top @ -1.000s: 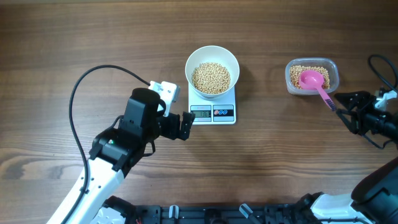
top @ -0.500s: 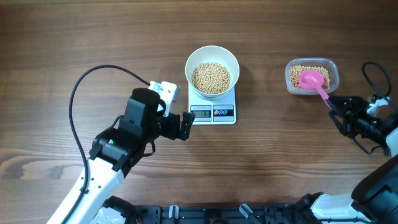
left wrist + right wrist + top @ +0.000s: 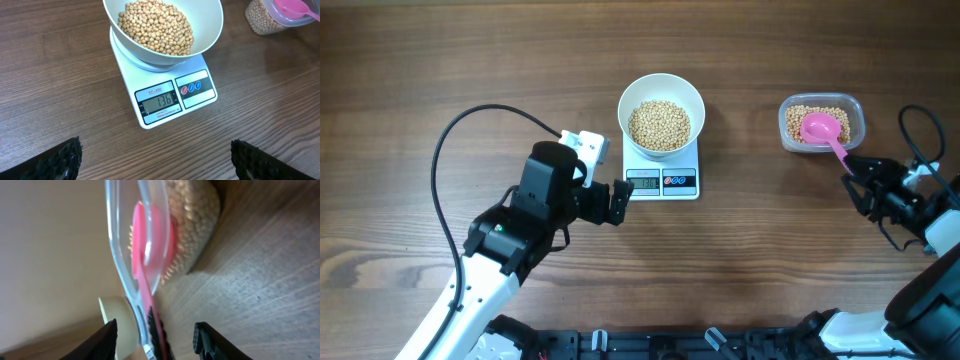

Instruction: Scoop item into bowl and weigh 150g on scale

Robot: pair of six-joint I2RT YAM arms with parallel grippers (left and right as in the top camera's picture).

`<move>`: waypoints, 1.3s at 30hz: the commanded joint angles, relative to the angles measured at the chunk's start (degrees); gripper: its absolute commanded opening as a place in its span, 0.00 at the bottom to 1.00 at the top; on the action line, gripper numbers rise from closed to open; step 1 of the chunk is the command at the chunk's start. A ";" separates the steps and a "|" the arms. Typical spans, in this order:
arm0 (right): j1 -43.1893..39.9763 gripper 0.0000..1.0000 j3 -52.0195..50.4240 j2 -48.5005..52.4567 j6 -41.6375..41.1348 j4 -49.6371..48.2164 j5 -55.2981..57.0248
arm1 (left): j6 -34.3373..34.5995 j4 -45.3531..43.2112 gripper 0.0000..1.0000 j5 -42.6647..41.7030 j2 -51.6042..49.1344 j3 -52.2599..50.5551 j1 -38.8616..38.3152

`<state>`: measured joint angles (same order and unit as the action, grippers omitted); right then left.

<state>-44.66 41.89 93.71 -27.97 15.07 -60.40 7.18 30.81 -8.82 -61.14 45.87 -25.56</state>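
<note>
Overhead, the white bowl (image 3: 626, 112) sits on the scale (image 3: 205, 75) toward the far edge of the tabletop (image 3: 440, 60), roughly midway along it, with a good heap of tan beans (image 3: 659, 124) inside. From the left wrist view the display (image 3: 159, 101) reads 136, so I'd say the weighing is most of the way there and needs one more small helping.

That next helping looks to be the step in hand. Near the right edge of the tabletop stands a clear tub (image 3: 861, 120) holding more beans, with a pink scoop (image 3: 820, 127) resting in it, its handle (image 3: 150, 305) sticking out over the rim toward the right gripper (image 3: 857, 183). The right wrist view shows that pincer partly open, one finger on each side of the handle's end, with a gap on both sides; it has hold of nothing yet. The left gripper (image 3: 620, 203) hangs just beside the scale's left front corner, spread wide and empty.

To my eye, the next move calls for pinching the handle squarely without tipping the tub. Only a modest portion should be lifted, since a full scoop could well overshoot. It then has to travel level across to the bowl, with the last beans tipped in gently while the display is watched.
</note>
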 commanded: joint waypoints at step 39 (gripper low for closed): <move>0.24 0.16 -0.24 0.59 -3.76 -4.15 -2.47 | -0.72 -0.15 1.00 -0.24 0.72 -0.22 -0.04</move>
<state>-44.66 41.87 93.71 -31.88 11.25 -61.71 7.18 30.79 -8.82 -61.14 45.87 -25.56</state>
